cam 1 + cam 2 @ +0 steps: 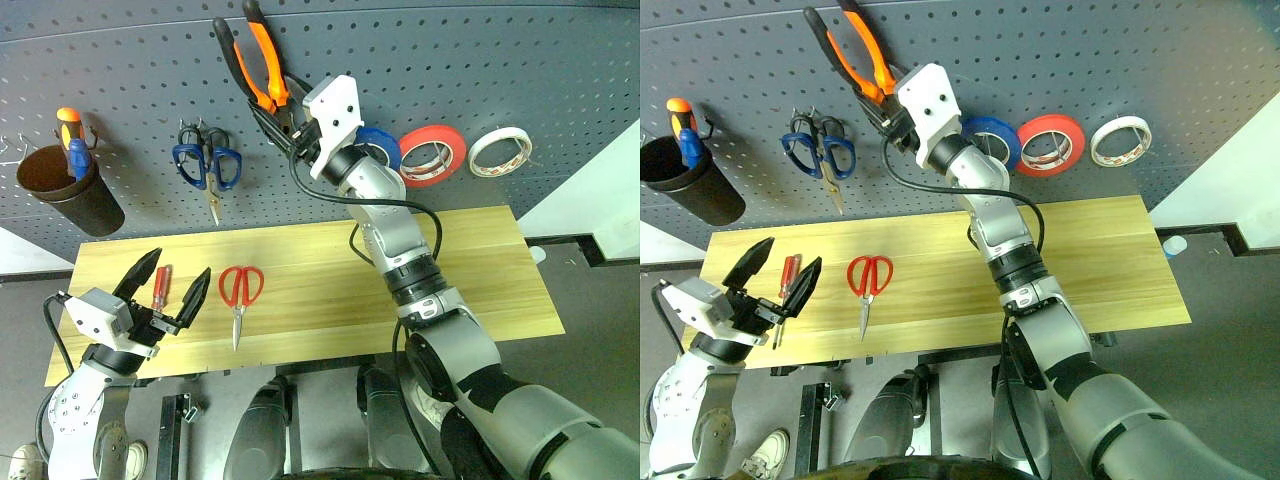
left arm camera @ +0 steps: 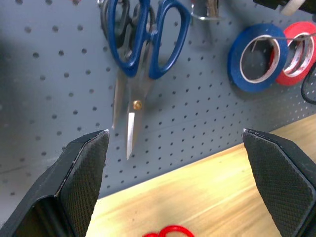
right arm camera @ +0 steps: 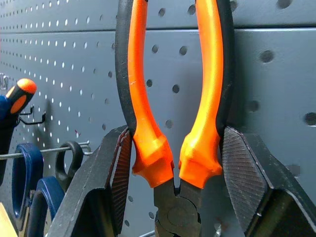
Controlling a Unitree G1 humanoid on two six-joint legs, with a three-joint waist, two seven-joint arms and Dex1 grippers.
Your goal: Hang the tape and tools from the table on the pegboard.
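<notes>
The right gripper pinches the pliers near their head, handles running up toward eleven o'clock against the pegboard, while the spread left gripper hovers over the screwdriver on the table.

- Our right arm reaches up and forward, forearm angled toward our left, wrist tipped upward.
- Our right gripper is raised high, fingers closed on the pliers, one pad on the outside of each handle just above the pivot, handles pointing up.
- Our left arm sits low and close in, on our left, elbow bent, forearm rising.
- Our left gripper points forward, slightly up, with fingers spread wide apart, nothing between them.
- The two grippers are well apart, right much higher than left.
</notes>
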